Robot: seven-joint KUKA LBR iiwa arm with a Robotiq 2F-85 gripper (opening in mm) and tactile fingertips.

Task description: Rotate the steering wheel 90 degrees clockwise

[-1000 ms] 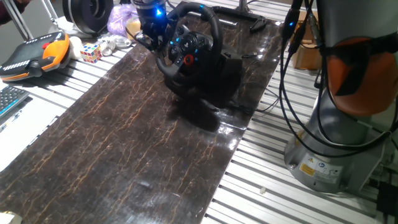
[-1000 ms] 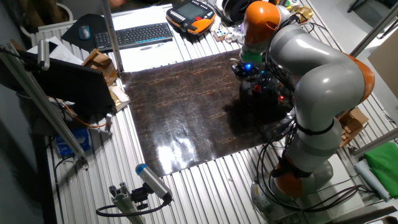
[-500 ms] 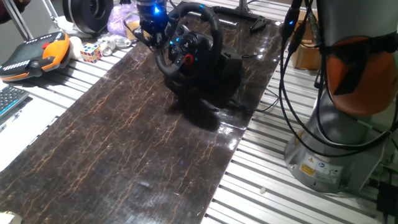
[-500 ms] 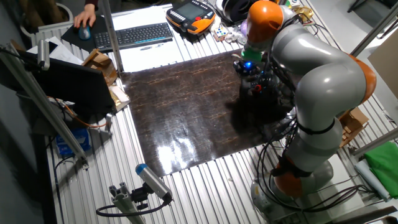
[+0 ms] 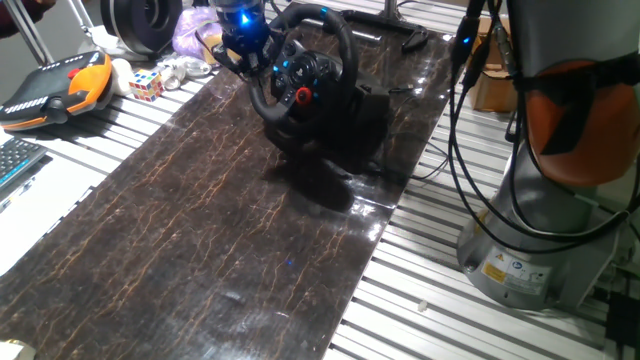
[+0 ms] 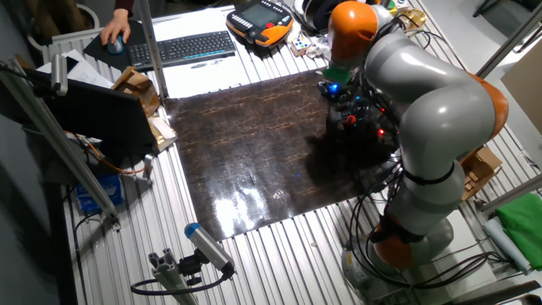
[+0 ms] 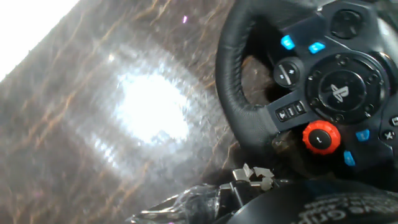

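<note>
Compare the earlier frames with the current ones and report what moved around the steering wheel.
Little changed. The gripper at the left side of the steering wheel shifted only slightly along the rim; whether it grips the rim cannot be told. In the other fixed view a person's hand has come onto the mouse by the keyboard. The wheel's base, the dark mat and the clutter behind stayed put.

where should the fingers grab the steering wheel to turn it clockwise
Probably the thick round rim of the steering wheel on its open arc clear of the hub spokes, approached from the front face: the fingers can straddle the rim there. The gripper sits beside that edge.
</note>
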